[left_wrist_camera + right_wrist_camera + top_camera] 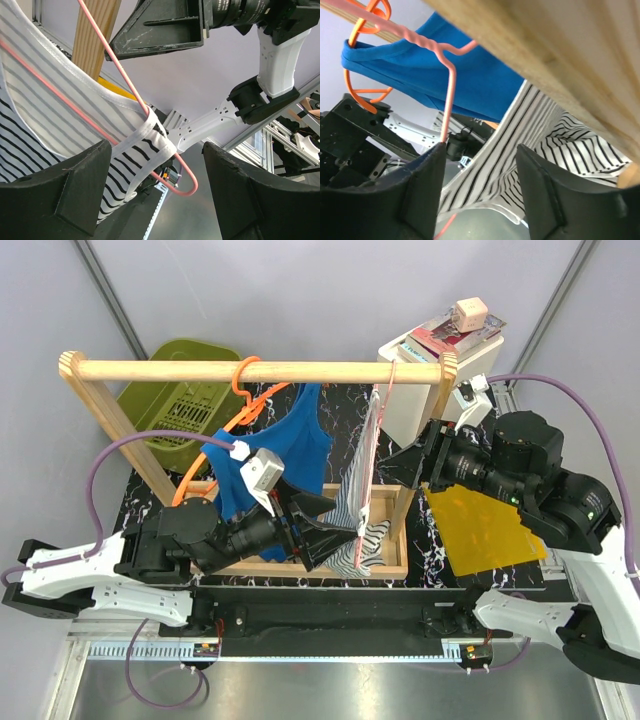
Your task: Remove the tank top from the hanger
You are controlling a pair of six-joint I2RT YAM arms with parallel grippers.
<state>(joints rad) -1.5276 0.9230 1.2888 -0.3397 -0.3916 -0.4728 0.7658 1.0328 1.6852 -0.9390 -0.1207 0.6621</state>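
The blue tank top point(303, 443) hangs on the orange hanger point(243, 383), whose hook is over the wooden rod point(250, 370). In the right wrist view the tank top point(465, 80) and the orange hanger point(364, 95) show at the upper left. My left gripper point(335, 530) is open, with its jaws either side of the striped garment point(60, 125) and the end of the pink hanger point(187, 187), and is empty point(155, 200). My right gripper point(413, 457) is open by the rack's right post, with striped cloth point(520, 145) showing between its jaws point(480, 200).
The wooden rack's right post point(555, 70) is close above my right gripper. The pink hanger point(383, 400) holds the striped garment point(360, 500) beside the tank top. A green basket point(185, 400) is back left, a white box with books point(440, 355) back right, and a yellow sheet point(485, 525) on the right.
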